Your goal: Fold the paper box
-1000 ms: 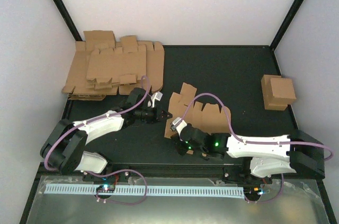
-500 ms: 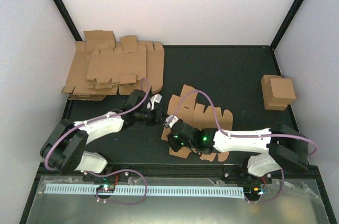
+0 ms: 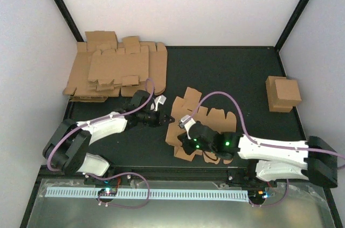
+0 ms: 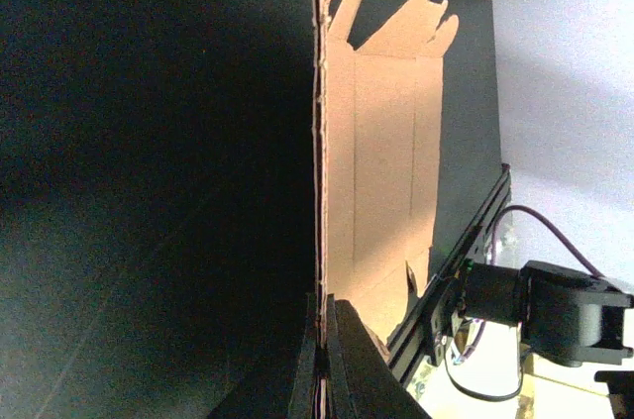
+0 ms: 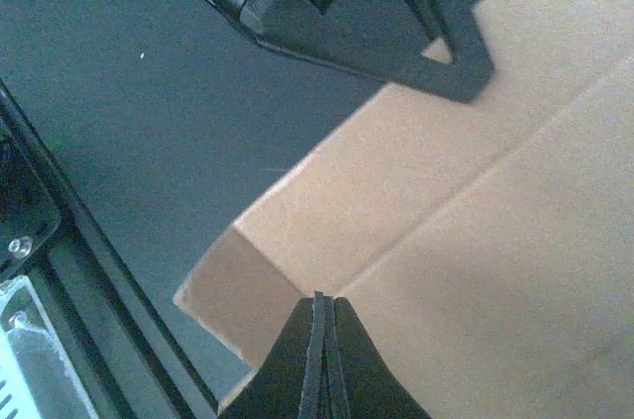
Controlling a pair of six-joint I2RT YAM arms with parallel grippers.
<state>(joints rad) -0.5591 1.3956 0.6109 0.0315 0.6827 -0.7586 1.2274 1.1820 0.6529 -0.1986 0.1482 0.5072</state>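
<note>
Here: left gripper [image 4: 322, 332] fingers together, clamped on the paper box [image 3: 211, 118] at its left edge. Right gripper [image 5: 319, 302] is shut but empty above it. The box lies mid-frame on the table [image 3: 242, 71], long axis left-to-right.

Black counter [image 3: 226, 71] between white walls, with a loose pile of flat brown cardboard blanks [image 3: 116, 71] in the far left corner, a small folded brown box [image 3: 283, 93] by the right edge, a pale slotted strip [image 3: 145, 193] along the near metal ledge
</note>
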